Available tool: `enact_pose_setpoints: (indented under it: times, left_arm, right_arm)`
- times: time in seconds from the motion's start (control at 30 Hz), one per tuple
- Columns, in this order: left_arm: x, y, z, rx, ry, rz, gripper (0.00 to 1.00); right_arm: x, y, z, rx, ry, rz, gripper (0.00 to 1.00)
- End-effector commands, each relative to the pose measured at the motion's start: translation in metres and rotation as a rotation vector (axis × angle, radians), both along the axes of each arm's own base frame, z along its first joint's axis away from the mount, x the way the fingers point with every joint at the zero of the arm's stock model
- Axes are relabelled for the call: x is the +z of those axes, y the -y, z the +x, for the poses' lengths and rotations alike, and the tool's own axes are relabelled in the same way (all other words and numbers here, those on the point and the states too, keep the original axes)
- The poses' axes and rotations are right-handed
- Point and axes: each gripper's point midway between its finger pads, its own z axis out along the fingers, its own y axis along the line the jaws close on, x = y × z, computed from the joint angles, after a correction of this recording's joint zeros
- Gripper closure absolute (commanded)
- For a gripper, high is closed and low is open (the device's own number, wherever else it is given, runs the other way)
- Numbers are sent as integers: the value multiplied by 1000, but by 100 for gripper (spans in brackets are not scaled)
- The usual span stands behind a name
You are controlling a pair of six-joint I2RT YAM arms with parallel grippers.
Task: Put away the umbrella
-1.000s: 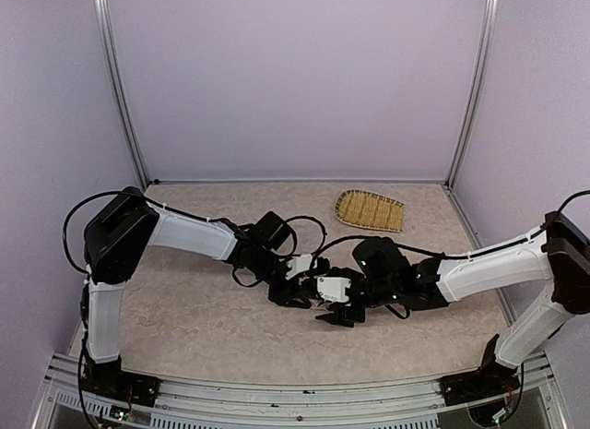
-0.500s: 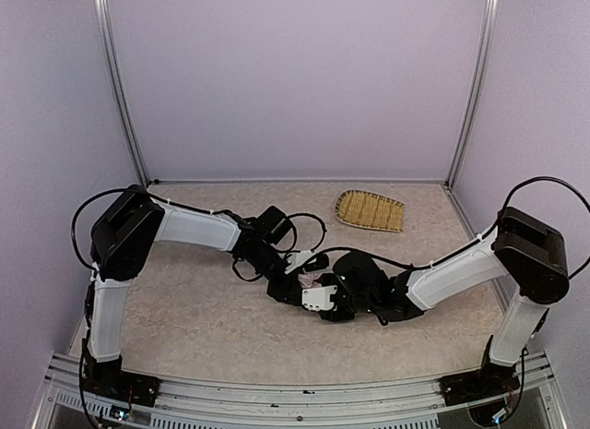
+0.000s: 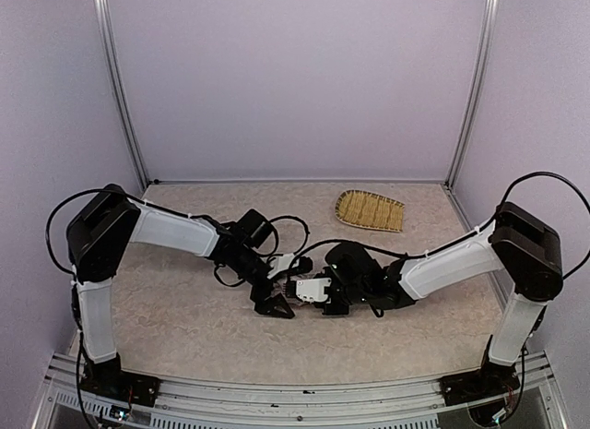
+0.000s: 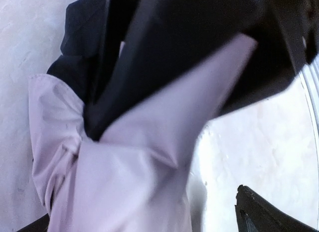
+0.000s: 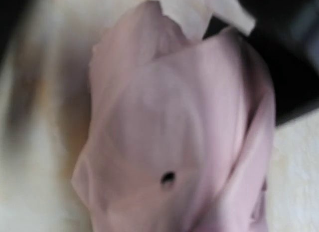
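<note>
On the table, near the middle, the left hand is spread wide, with one finger clear of the cloth. The umbrella lies bunched on the table between the two hands, its pale pink canopy crumpled. The right hand sits close against the pink cloth; it grips the fabric. Farther back, well to the right, lies a woven tray.

Pale lilac walls enclose a beige speckled tabletop.
</note>
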Motion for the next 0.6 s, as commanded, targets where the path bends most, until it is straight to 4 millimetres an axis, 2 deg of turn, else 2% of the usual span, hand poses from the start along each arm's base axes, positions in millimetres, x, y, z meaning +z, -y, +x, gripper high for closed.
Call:
enact_pose_setpoints:
  times: [0.0, 0.07, 0.13, 0.2, 0.27, 0.33, 0.4, 0.47, 0.53, 0.57]
  left_arm:
    - [40, -20, 14, 105, 157, -63, 1]
    - [67, -29, 28, 180, 305, -124, 1]
    - [96, -47, 43, 301, 543, -153, 1]
    - [132, -64, 41, 379, 793, -230, 1]
    - [179, -84, 36, 486, 952, -396, 1]
    - [220, -102, 31, 587, 990, -580, 1]
    - [250, -117, 28, 701, 924, -755, 1]
    - [271, -122, 24, 748, 862, -890, 1]
    - [269, -99, 5, 544, 834, -908, 5]
    - [263, -84, -3, 440, 821, -882, 15]
  right_arm:
    - [-50, 44, -15, -75, -214, -163, 88]
    - [-47, 43, -19, -72, -271, -138, 89]
    - [-41, 39, -26, -53, -353, -94, 90]
    - [-34, 37, -31, -37, -442, -52, 91]
    - [-30, 36, -36, -24, -526, -29, 92]
    - [-27, 36, -40, -8, -604, -17, 92]
    - [-25, 37, -45, 9, -685, -11, 92]
    - [-27, 39, -45, 8, -745, -11, 92]
    - [-28, 39, -46, 6, -796, -3, 92]
    - [-29, 39, -45, 2, -815, 2, 92]
